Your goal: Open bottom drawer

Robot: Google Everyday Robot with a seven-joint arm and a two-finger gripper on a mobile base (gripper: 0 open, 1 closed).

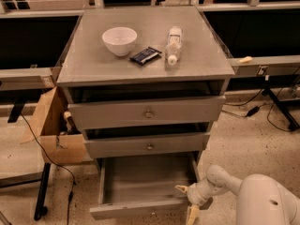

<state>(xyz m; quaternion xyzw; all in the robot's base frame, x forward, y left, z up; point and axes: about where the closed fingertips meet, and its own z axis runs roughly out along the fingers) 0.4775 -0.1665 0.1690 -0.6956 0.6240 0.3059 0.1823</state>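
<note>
The bottom drawer [136, 210] of the grey cabinet [84, 64] stands pulled well out, its empty inside showing. My gripper [185, 202] is at the right end of the drawer's front panel, low by the floor. Its two cream fingers [180, 188] stand apart, one behind the front panel and one in front of it, so they straddle the panel's right end. The gripper looks open. The drawer's knob is hidden from this angle.
The mid-sized drawer [150, 146] and the widest drawer [148, 112] above stand slightly ajar. On the cabinet top are a white bowl [119, 40], a dark packet [145, 55] and a lying bottle [173, 45]. A cardboard box [49, 125] and a black stand leg [42, 196] are on the left.
</note>
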